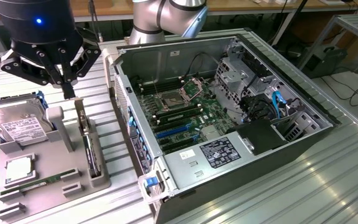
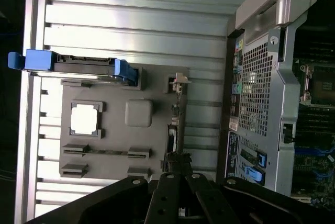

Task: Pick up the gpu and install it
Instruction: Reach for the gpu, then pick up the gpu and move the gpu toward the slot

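The gpu (image 1: 91, 150) is a thin dark card that stands on its edge in a slot along the grey holder tray (image 1: 54, 163), on the side nearest the computer case. In the wrist view the gpu (image 2: 174, 130) appears edge-on, with its pale bracket (image 2: 178, 84) at one end. My gripper (image 1: 69, 89) hangs high above the card, shut with nothing in it. Its dark fingers (image 2: 168, 182) sit just short of the card's near end in the wrist view.
The open computer case (image 1: 303, 140) lies at the exterior view's right, with the motherboard and its blue card slots (image 1: 173, 131) exposed. The tray also holds a hard drive (image 1: 18, 125) in a blue caddy, a processor (image 1: 18, 169) and a green memory stick (image 1: 42, 183). The table (image 1: 328, 186) is ribbed metal.
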Action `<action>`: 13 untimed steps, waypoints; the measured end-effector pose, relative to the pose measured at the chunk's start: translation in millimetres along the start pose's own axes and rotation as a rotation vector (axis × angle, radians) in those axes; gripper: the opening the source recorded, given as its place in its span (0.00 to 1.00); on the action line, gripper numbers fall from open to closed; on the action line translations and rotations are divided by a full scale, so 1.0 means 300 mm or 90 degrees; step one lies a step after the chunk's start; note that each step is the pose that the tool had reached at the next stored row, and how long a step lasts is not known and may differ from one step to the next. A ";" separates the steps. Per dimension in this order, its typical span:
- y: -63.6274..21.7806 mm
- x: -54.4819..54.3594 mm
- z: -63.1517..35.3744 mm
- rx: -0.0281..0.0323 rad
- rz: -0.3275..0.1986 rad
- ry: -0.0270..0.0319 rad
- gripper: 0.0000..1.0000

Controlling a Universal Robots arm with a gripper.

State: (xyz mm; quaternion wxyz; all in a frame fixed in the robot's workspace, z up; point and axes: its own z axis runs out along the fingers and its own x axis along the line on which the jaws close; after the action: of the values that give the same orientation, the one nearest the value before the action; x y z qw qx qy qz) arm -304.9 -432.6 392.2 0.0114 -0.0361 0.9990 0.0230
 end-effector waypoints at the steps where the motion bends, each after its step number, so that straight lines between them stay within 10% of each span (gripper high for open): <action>1: 0.000 0.000 0.000 0.0000 0.000 0.0000 0.11; 13: 0.001 0.011 0.000 0.0000 0.000 0.0000 0.11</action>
State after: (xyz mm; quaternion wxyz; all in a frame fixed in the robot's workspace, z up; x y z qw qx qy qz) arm -308.2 -432.6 392.2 0.0114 -0.0360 0.9990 0.0230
